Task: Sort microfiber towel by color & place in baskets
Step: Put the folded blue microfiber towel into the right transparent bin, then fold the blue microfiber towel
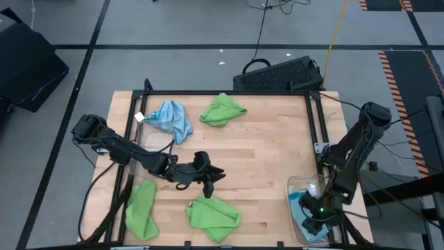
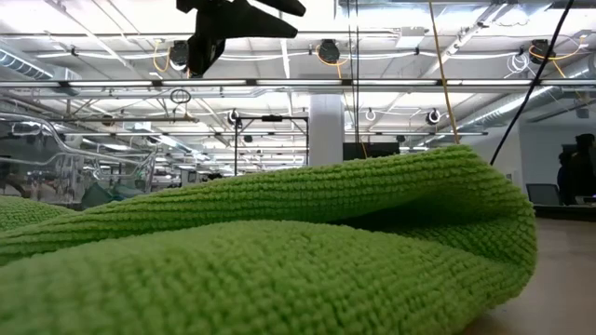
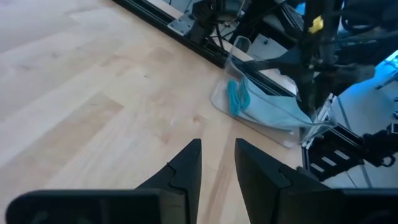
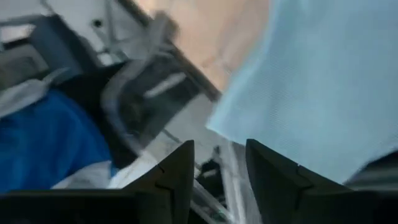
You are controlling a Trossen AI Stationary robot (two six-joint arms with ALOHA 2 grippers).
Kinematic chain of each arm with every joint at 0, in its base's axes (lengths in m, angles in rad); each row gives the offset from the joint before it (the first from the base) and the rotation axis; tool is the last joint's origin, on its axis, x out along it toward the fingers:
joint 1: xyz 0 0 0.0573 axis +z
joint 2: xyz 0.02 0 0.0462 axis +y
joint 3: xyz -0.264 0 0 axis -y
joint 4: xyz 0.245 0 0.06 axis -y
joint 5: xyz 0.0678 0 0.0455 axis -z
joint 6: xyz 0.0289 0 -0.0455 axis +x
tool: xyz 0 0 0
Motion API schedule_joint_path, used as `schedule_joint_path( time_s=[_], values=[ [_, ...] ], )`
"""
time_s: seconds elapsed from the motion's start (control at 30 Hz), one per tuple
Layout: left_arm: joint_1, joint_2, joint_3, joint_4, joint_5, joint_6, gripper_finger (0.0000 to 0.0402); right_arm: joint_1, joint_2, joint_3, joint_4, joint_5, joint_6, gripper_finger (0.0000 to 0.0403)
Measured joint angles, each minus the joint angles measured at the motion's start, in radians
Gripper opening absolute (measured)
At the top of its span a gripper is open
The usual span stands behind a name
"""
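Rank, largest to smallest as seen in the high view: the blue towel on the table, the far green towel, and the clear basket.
1. Clear basket, partly hidden by the right arm.
2 and 3. Blue towel and far green towel: crumpled, look alike; no ranking.

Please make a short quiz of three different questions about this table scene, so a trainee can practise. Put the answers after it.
1. True or false: the clear basket at the table's right near corner already holds a light blue towel.
2. How many lime green towels lie on the table in the high view?
3. Multiple choice: where is the left gripper? A) inside the basket; B) above bare wood, between the loose light blue towel and a green towel, holding nothing; C) clamped on a green towel.

Key
1. True. The right gripper is over that basket, its fingers apart.
2. Three: one at the far side, two at the near edge.
3. B.
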Motion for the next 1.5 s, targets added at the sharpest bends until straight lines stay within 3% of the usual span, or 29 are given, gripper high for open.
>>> schedule_joint_path(
  time_s=[0.27,0.57,0.7,0.93,1.03,1.23,1.37,1.5],
  values=[
    [0.001,0.0,0.0,0.007,-0.013,-0.005,0.0097,0.005,0.153,0.0,0.045,-0.03,0.015,0.0124],
    [0.017,0.0,0.0,0.026,-0.195,-0.053,0.0097,-0.008,0.247,0.003,-0.016,0.026,0.016,0.0147],
    [0.047,0.0,0.0,0.07,-0.216,-0.043,0.0097,-0.041,0.232,0.003,-0.058,0.081,-0.022,0.0173],
    [0.082,-0.018,0.003,0.123,-0.159,0.085,0.0097,-0.084,0.056,-0.004,-0.368,0.114,-0.06,0.0184],
    [0.086,-0.042,0.066,-0.024,-0.168,0.133,0.0097,-0.083,-0.05,-0.002,-0.402,0.109,-0.045,0.0174],
    [0.129,-0.038,0.275,-0.56,-0.177,0.044,0.0097,-0.091,-0.214,-0.002,-0.395,0.111,-0.114,0.0168],
    [0.193,-0.034,0.33,-0.782,-0.062,-0.069,0.0104,-0.12,-0.282,-0.002,-0.398,0.162,-0.083,0.0167],
    [0.286,-0.033,0.319,-0.808,0.138,-0.044,0.0137,-0.146,-0.291,0.04,-0.397,0.346,-0.124,0.0166]
  ],
)
